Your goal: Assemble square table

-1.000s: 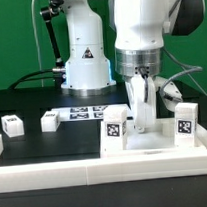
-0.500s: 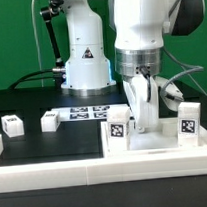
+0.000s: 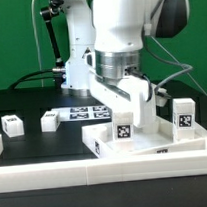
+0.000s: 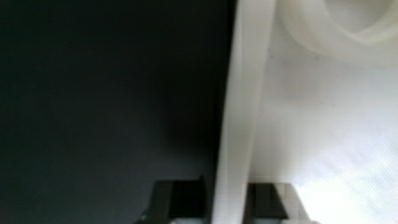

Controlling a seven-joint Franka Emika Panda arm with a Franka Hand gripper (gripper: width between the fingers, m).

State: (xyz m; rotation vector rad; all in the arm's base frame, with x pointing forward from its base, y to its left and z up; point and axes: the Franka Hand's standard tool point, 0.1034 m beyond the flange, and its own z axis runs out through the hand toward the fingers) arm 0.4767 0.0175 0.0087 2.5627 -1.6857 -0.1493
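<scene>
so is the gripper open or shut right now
shut: in the wrist view the gripper pinches the thin edge of the tabletop

Arm (image 3: 126, 20): one, white, reaching down from above; wrist (image 3: 117, 62) turned. Gripper (image 4: 222, 203): jaws nearly together, apparently pinching the square table (image 3: 159, 140) by its thin edge. Fingertips (image 4: 178, 202): dark, barely visible.

Marker board (image 3: 80, 113): one end hidden behind arm (image 3: 121, 30).
Square table (image 4: 320, 120): blurred close-up, cut off by wrist view's edges.
</scene>
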